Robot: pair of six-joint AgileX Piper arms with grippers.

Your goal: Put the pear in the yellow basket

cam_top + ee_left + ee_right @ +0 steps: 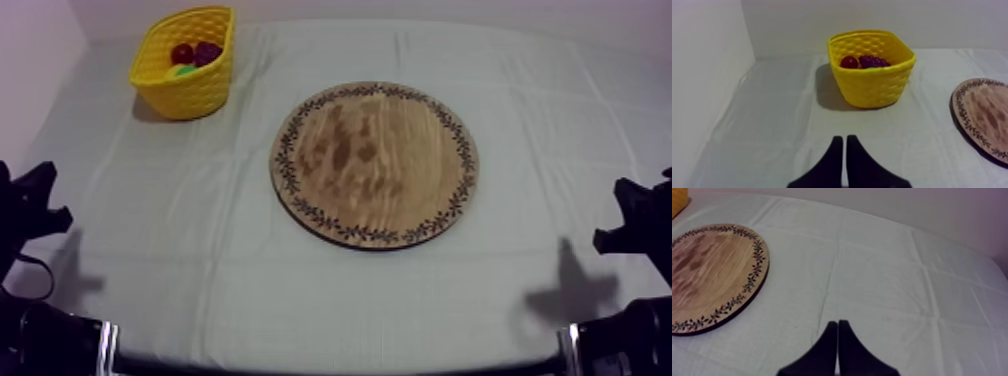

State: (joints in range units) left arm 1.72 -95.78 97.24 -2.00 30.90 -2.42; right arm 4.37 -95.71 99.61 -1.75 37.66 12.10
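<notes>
top view: the board is seen bare at the middle of the counter, with no fruit on it. the basket is set at the far left, well apart from the board. a red fruit and grapes are seen inside it. the pear is judged to be the small green patch just beside them, though too little of it is shown to be sure.

in the left wrist view the left pincer is closed on nothing, its fingers laid together as a narrow wedge and pointed toward the basket. in the right wrist view the right pincer is likewise closed and empty, to the right of the board and apart from it.

the task is judged done, or nearly so. if the green patch is misread and a pick is tried on the board, the fingers would be closed on air or scraped on the wood. if the basket is reached for, it could be pushed or tipped, since it looks light, and the fruit spilled.
</notes>
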